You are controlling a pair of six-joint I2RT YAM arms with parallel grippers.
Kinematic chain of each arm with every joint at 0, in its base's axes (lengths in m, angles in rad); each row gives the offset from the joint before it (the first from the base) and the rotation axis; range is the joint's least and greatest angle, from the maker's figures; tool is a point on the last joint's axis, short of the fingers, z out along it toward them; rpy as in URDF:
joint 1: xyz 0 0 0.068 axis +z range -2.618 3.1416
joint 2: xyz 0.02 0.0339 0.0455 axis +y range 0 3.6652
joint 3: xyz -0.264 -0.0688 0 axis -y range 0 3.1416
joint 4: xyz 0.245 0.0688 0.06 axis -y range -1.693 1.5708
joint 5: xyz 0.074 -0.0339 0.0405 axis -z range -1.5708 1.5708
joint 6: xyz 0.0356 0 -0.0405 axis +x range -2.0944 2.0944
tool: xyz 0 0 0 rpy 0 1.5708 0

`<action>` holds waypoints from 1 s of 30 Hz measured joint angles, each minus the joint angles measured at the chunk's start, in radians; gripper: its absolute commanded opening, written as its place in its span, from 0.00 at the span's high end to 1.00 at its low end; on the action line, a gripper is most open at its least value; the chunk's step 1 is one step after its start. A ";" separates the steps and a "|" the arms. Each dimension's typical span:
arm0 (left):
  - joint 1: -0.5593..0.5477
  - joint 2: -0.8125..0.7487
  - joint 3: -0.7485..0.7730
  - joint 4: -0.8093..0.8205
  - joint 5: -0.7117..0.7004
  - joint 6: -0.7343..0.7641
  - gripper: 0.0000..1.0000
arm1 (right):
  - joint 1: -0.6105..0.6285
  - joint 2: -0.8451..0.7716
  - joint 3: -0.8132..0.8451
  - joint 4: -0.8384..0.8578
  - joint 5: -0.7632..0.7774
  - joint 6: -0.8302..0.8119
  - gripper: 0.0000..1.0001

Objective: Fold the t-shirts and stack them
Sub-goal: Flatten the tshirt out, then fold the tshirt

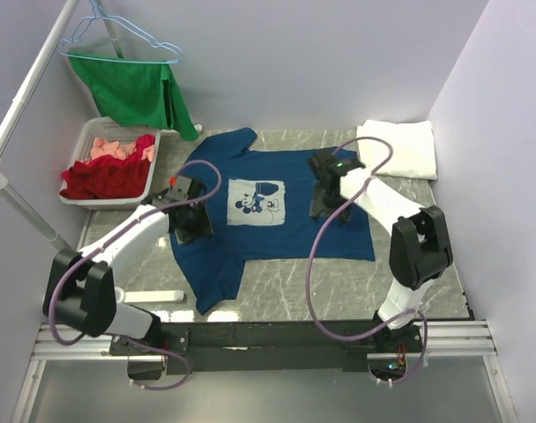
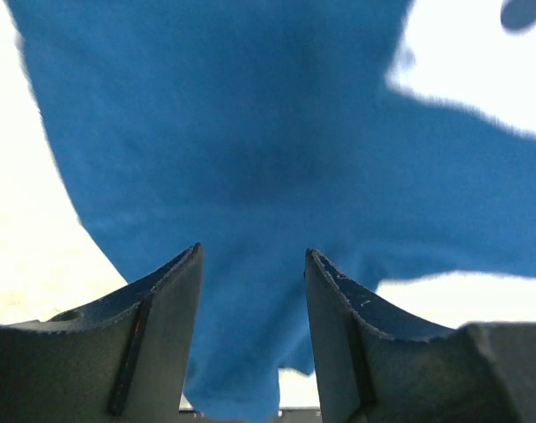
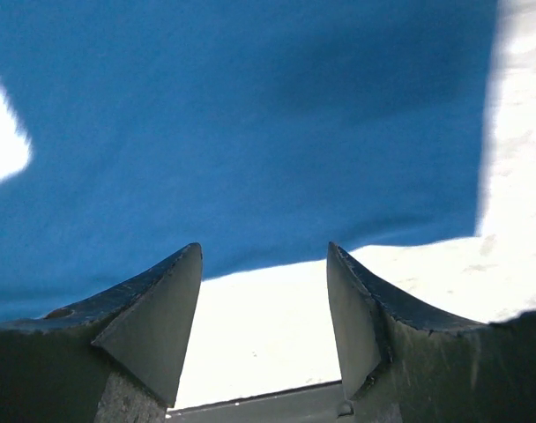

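Navy t-shirt (image 1: 277, 238) lies flat mid-table, white mouse print (image 1: 256, 201) up. White t-shirt (image 1: 398, 146) sits folded far right. Left gripper (image 2: 252, 253) and right gripper (image 3: 264, 248) are both released over navy fabric. Left gripper covers the shirt's left edge.

The left arm (image 1: 118, 247) and right arm (image 1: 380, 201) have white links, black joints and looping purple cables (image 1: 314, 264). The left claw (image 2: 252, 256) and right claw (image 3: 264, 251) have dark wedge-shaped fingers (image 2: 153, 326).

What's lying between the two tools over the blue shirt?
The white square mouse print on the blue shirt lies between the left tool and the right tool. The top view shows it.
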 measured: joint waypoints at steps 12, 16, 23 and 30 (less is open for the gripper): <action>-0.077 -0.079 -0.174 -0.002 -0.013 -0.135 0.44 | 0.480 -0.012 -0.101 0.109 0.006 -0.013 0.73; -0.077 -0.079 -0.184 0.004 -0.024 -0.160 0.44 | 0.657 0.013 -0.065 0.126 0.012 -0.010 0.74; -0.077 -0.053 -0.186 0.022 -0.056 -0.180 0.43 | 0.792 0.077 -0.009 0.201 -0.006 -0.019 0.71; -0.064 0.069 -0.169 0.049 -0.073 -0.185 0.43 | 0.856 0.168 0.082 0.279 -0.052 -0.054 0.71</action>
